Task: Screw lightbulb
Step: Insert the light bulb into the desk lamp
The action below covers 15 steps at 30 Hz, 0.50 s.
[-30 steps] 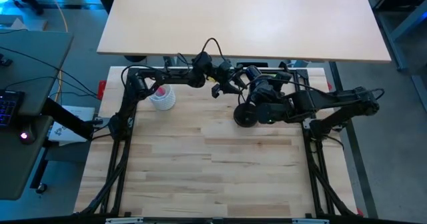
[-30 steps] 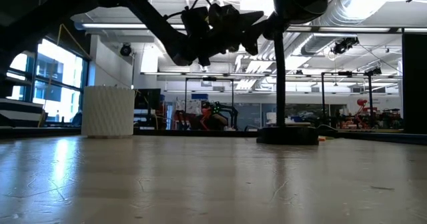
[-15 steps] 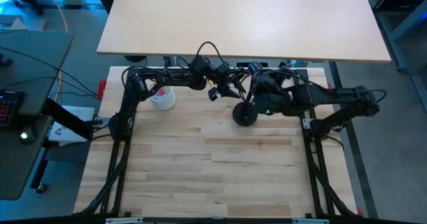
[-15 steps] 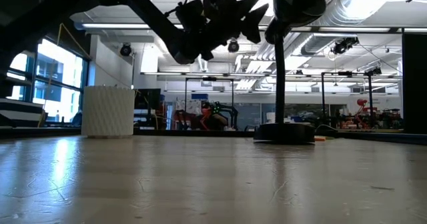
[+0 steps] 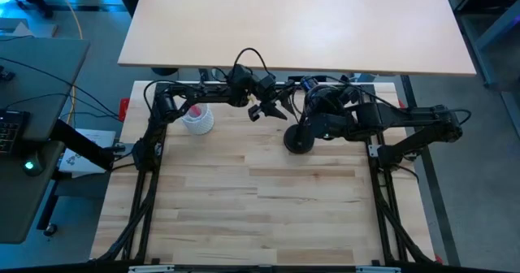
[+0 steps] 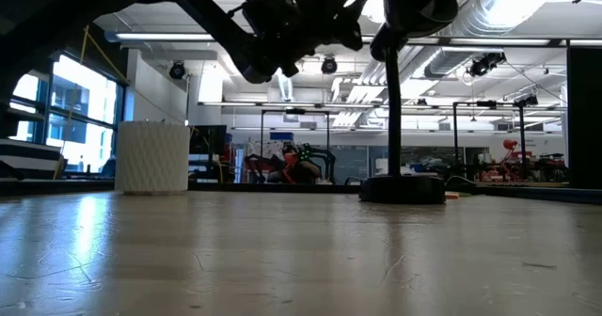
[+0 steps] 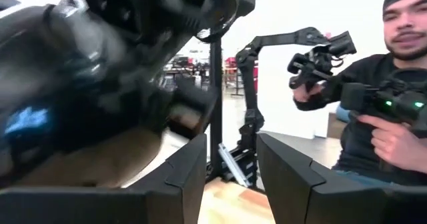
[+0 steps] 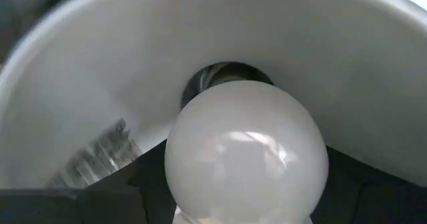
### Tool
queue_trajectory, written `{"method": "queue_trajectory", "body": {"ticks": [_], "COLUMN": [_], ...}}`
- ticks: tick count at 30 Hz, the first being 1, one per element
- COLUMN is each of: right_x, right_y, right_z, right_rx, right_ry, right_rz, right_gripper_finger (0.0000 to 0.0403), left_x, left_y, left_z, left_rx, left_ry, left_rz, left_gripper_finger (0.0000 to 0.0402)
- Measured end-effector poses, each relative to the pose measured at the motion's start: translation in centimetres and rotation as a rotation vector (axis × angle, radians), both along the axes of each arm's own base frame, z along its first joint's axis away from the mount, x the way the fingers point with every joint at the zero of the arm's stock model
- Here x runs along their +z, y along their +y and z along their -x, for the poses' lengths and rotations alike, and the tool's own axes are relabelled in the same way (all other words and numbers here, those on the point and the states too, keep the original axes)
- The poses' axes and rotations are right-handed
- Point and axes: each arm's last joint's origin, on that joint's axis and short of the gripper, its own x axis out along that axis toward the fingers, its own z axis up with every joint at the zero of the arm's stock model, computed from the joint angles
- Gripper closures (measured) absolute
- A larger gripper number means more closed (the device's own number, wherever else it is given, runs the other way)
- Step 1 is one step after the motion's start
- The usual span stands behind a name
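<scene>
The white frosted lightbulb (image 8: pixel 247 151) sits inside the white-lined shade (image 8: pixel 87 91) of the black desk lamp, in front of the socket (image 8: pixel 220 74); its screw base is hidden behind the glass. The lamp's round base (image 5: pixel 298 140) stands on the table near its far edge. My right gripper (image 8: pixel 247 191) reaches into the shade and is shut on the bulb. My left gripper (image 5: pixel 276 112) hangs open just left of the lamp head (image 6: pixel 423 1), high above the table, with nothing between its fingers (image 7: pixel 187 177). My right gripper pinches the bulb's rounded glass end (image 8: pixel 187 184) between its two fingers, one on each side. The fingers point along the bulb's axis into the shade, slanting down from the table's right. The bulb is clear of the table, its hidden base end toward the socket.
A white ribbed cup (image 5: pixel 197 119) stands at the far left of the table. The near two thirds of the wooden table (image 5: pixel 260 216) lie bare. Beyond the table a person (image 7: pixel 380 97) sits holding control handles.
My left gripper has risen and tipped its fingers upward beside the lamp head. My right gripper has rolled about its own axis with the bulb inside the shade, staying in place.
</scene>
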Motion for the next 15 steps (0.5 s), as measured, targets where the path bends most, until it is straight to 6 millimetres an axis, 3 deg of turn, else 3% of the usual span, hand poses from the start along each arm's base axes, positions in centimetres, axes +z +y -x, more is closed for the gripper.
{"method": "queue_trajectory", "body": {"ticks": [6, 15], "right_x": [-0.1, -0.1], "right_y": [0.1, 0.1], "right_z": [0.0, -0.2], "right_rx": [-0.126, -0.134], "right_ry": [-0.212, -0.242], "right_rz": [-0.119, -0.134], "right_gripper_finger": [0.0158, 0.0157], "left_x": [-1.2, -3.1], "left_y": [0.8, -0.2], "left_z": [-0.4, -1.7], "left_rx": [0.058, 0.056], "left_ry": [0.03, 0.105], "left_rz": [-0.012, -0.051], "left_gripper_finger": [0.0297, 0.0319]}}
